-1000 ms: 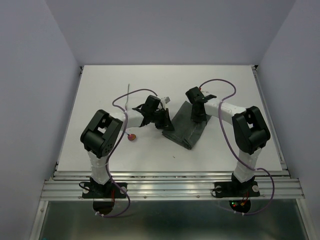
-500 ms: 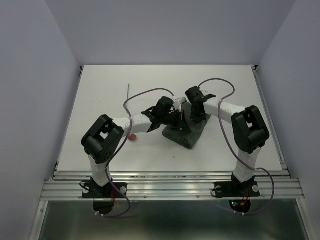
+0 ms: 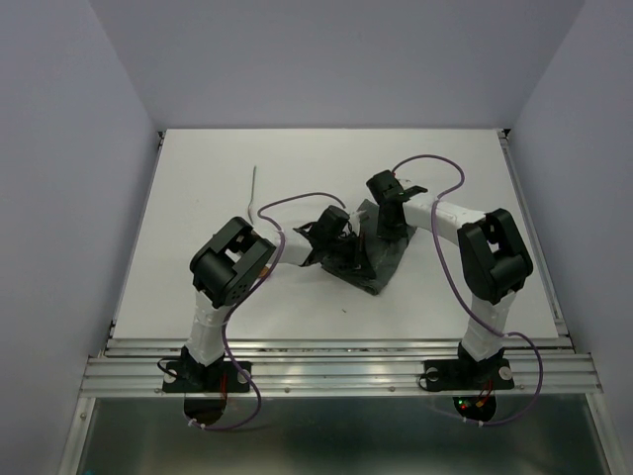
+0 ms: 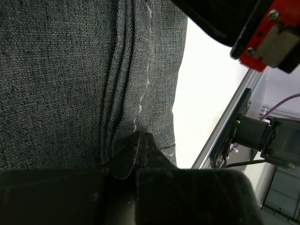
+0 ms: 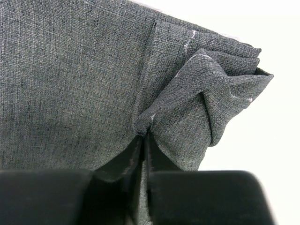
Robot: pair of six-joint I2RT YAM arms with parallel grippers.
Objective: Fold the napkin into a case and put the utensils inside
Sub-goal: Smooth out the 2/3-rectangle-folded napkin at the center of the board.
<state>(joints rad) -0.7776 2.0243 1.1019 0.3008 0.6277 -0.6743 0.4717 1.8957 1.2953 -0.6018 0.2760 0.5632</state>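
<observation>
**First onlooker:** Mid-fold at the white bench (image 3: pixel 455 168): the dark grey square fabric napkin (image 3: pixel 386 269) lies doubled over at the bench's centre, between the two arms. How far along would you say?

**Second onlooker:** Partway, I'd judge. It is a thick folded pad, not yet the narrow case. The left gripper (image 4: pixel 136 152) has its jaws pressed together on a raised pleat of the cloth, beside a pale stitched seam. The right gripper (image 5: pixel 144 138) is likewise pinching a bunched corner where the layers stack.

**First onlooker:** And the utensils?

**Second onlooker:** Outside. The slim grey stick (image 3: pixel 254 186) lies alone, well apart to the far left. The red-bowled spoon I cannot find; an arm may cover it. Both have yet to go in.

**First onlooker:** Which way does the cloth run?

**Second onlooker:** From overhead its long axis slants, one end far, under the right gripper, the other nearer and leftward, toward the bench's front edge. Only slightly, though, since the pad is close to square.
</observation>
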